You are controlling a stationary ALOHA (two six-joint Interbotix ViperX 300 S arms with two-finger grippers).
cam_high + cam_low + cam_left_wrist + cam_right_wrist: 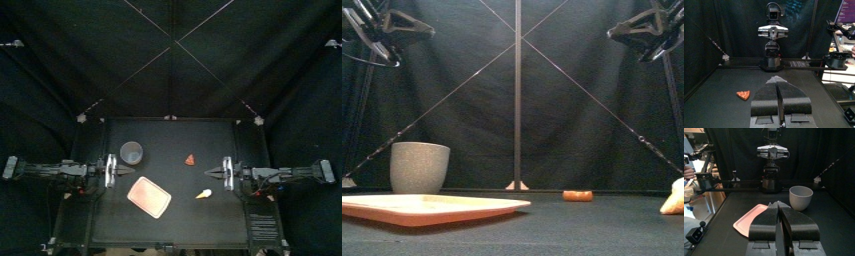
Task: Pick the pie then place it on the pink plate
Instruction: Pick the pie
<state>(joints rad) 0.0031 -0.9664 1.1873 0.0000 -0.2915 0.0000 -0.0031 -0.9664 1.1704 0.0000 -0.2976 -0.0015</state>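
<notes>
The pie point(190, 158) is a small orange-red wedge lying right of the table's middle, and it shows low on the table in the front view point(577, 195) and in the left wrist view point(745, 94). The pink plate point(150, 196) is a flat tray at the front left, seen also in the front view point(429, 207) and the right wrist view point(749, 221). My left gripper point(112, 172) rests at the left edge with its jaws shut point(777, 80). My right gripper point(225, 172) rests at the right edge, shut point(779, 204). Both are empty and raised off the table.
A tall grey speckled cup point(131, 151) stands behind the tray, left of the pie point(801, 197). A pale cone-shaped toy point(206, 193) lies at the front right point(672, 198), between the tray and my right arm.
</notes>
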